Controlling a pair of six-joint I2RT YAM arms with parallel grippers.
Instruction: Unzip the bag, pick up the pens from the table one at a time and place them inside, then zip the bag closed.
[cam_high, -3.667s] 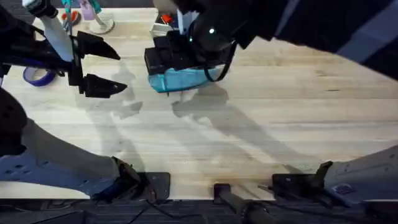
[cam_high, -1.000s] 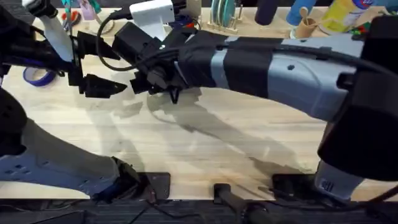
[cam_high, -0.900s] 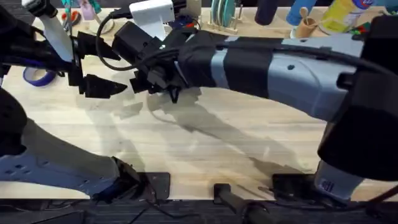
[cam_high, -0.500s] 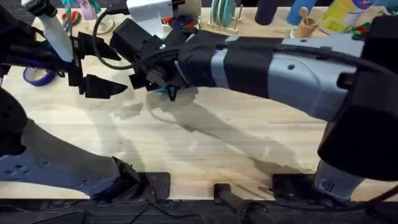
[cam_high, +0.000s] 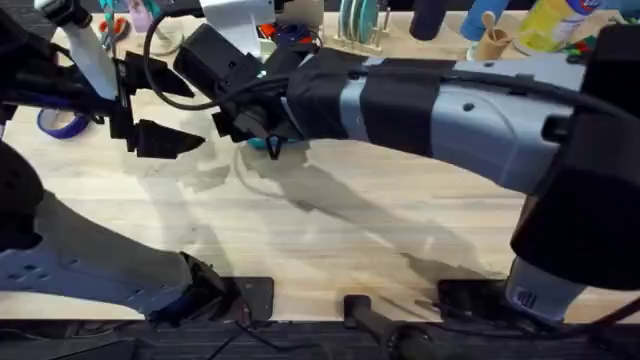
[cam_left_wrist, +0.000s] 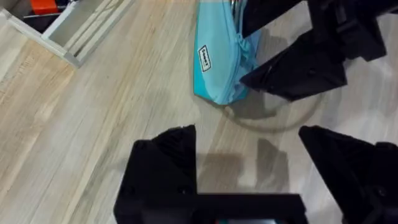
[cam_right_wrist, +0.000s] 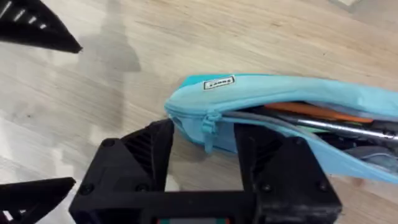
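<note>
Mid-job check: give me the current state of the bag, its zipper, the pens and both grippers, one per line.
bag: lying on the table, partly open
zipper pull: at the bag's end, between the right fingers
pens: inside the bag, orange and silvery ones visible
right gripper: open around the bag's end
left gripper: open, empty, apart from the bag

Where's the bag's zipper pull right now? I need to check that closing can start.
In the right wrist view, the pull hangs at the bag's end, between the right pincer's open fingers.
</note>
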